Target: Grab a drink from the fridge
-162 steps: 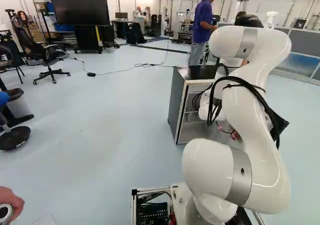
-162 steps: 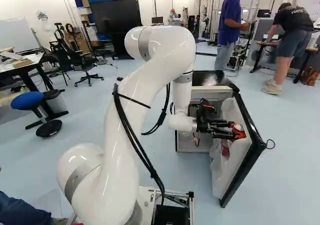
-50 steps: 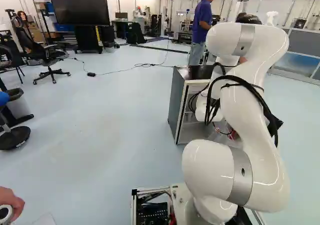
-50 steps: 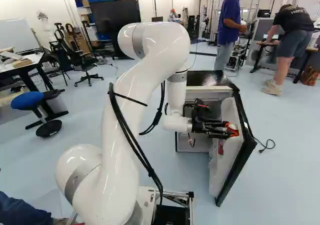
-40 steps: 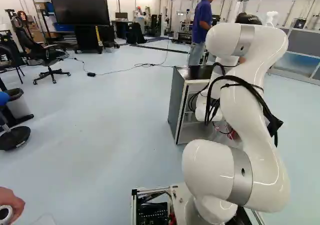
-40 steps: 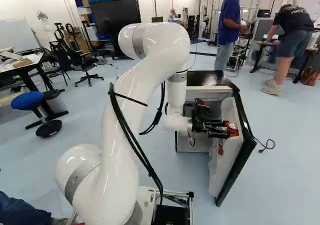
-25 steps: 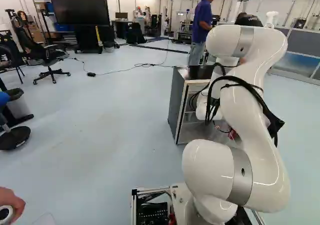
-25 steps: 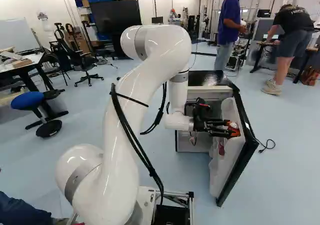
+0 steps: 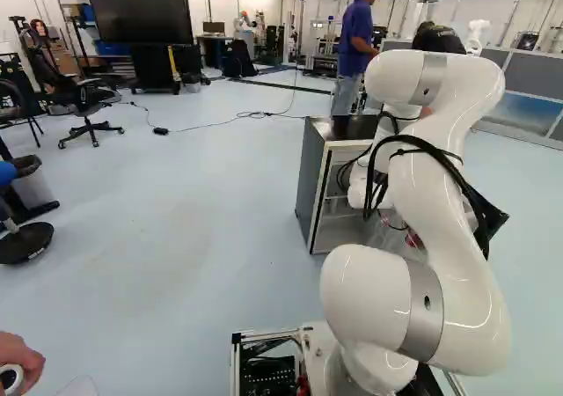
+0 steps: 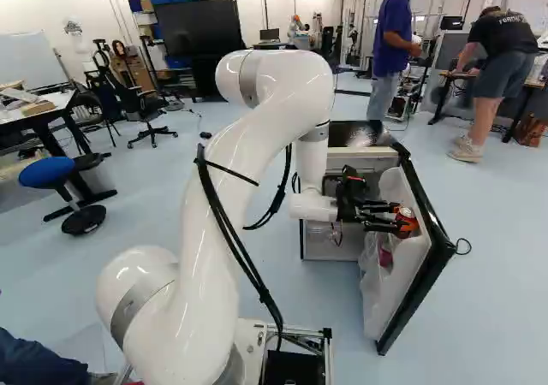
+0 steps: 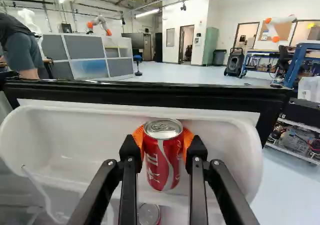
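Observation:
In the right base view my gripper [image 10: 399, 220] reaches into the open door [image 10: 438, 252] of the small fridge [image 10: 358, 134]. The wrist view shows the gripper [image 11: 163, 147] shut on a red drink can [image 11: 162, 165], an orange pad pressed to either side. The can stands upright at the white door bin [image 11: 70, 140]; whether it rests on the bin's floor cannot be told. Below it is a second can [image 11: 149, 213], partly hidden. In the left base view the arm covers the gripper and most of the door, beside the fridge's grey side [image 9: 308, 180].
The door's black edge [image 11: 150, 92] runs just beyond the can. A cable [image 10: 463, 246] lies outside the door. One person stands behind the fridge, another bends over a desk [image 10: 454, 75]. A blue stool [image 10: 48, 172] stands at the left of the right base view.
The arm has shifted toward the door, carrying the can along, and the door has swung slightly wider. The gripper has stayed closed around the can. The base has not moved.

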